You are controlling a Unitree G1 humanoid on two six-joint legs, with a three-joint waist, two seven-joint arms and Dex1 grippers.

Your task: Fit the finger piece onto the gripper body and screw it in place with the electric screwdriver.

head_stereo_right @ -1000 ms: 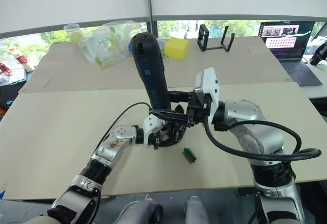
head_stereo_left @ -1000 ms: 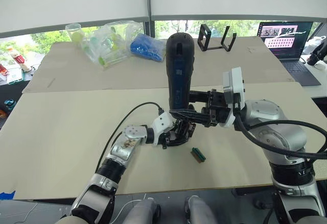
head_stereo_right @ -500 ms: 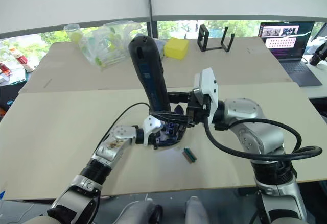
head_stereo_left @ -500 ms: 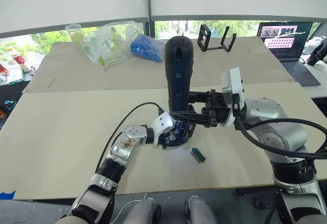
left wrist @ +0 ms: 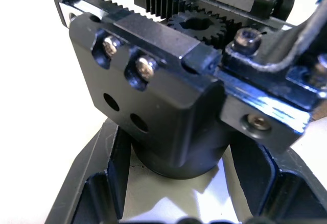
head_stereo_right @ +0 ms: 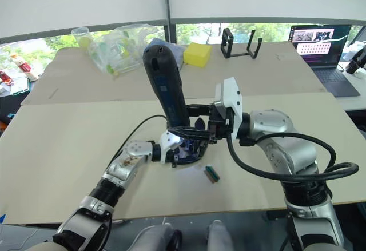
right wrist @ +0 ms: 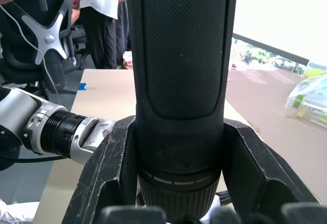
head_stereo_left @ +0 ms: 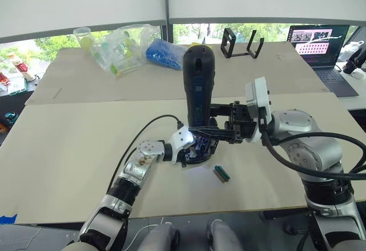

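Screwdriver (head_stereo_left: 198,85): standing almost upright over the gripper body, its lower end hidden among the black parts there; it is looking thick, stiff and top-heavy, so I judge the low hold near the collar to be the sound one, since a high hold would be letting the tip wander.
Right claw (head_stereo_left: 213,132): pinching the screwdriver low on its textured barrel, one finger (right wrist: 115,173) lying along each side.
Gripper body (head_stereo_left: 197,151): sitting on the table (head_stereo_left: 68,142) directly under the screwdriver, lit by a white glow; hard plastic with metal screws (left wrist: 145,67), rigid, light enough to skid unless braced.
Left claw (head_stereo_left: 189,155): reaching in at the gripper body's base; I cannot tell how its fingers are standing.
Finger piece: I cannot be picking it out among the black parts.
Green block (head_stereo_left: 222,173): lying just beside the gripper body, on the robot's right of it.
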